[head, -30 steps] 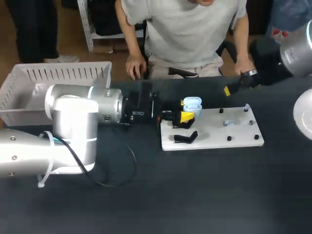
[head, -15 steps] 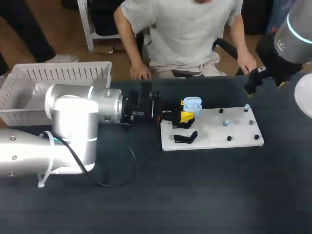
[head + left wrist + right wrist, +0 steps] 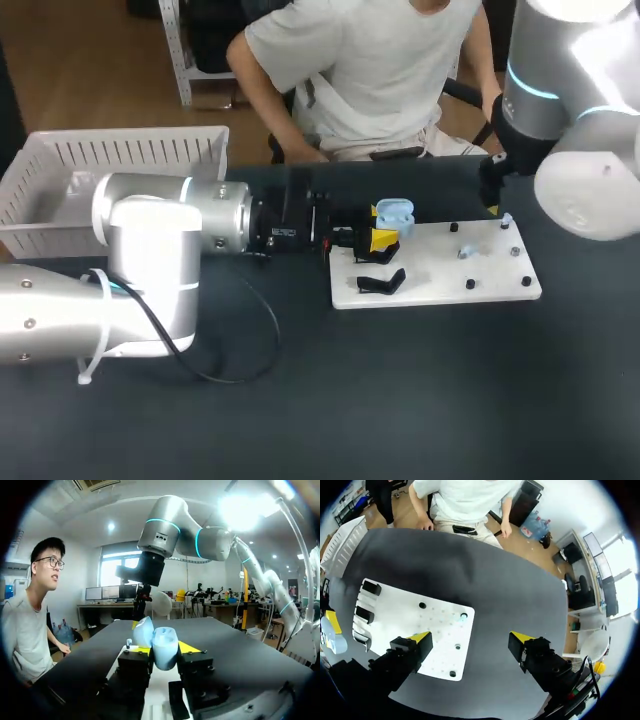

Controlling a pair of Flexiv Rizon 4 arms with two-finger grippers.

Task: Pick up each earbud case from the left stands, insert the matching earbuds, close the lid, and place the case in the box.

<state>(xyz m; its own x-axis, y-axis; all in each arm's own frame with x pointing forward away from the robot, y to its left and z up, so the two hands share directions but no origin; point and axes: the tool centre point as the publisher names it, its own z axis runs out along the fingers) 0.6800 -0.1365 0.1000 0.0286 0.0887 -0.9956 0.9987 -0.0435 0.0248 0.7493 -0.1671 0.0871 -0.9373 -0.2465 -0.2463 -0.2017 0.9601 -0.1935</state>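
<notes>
Head view, left gripper (image 3: pixel 383 238) clamped on blue case (image 3: pixel 395 212) at 10 o'clock of white board (image 3: pixel 440 275), right gripper (image 3: pixel 493 205) over board's 1 o'clock corner, box (image 3: pixel 110 160) at table's 10 o'clock, left wrist view, case pinched between both fingers (image 3: pixel 136 662), right wrist view, yellow tips wide apart, earbud (image 3: pixel 463 616) just ahead on board.

Open pale-blue earbud case (image 3: pixel 159 642) gripped by left hand (image 3: pixel 164 650)

The bench (image 3: pixel 400 400) has a matt, dark, smooth top. The board (image 3: pixel 440 275) on it is smooth white plastic with a faint sheen. The earbud case (image 3: pixel 160 647) looks like glossy pale-blue plastic. The left arm (image 3: pixel 150 240) is satin silver metal. The box (image 3: pixel 120 150) is matt white slatted plastic.
</notes>
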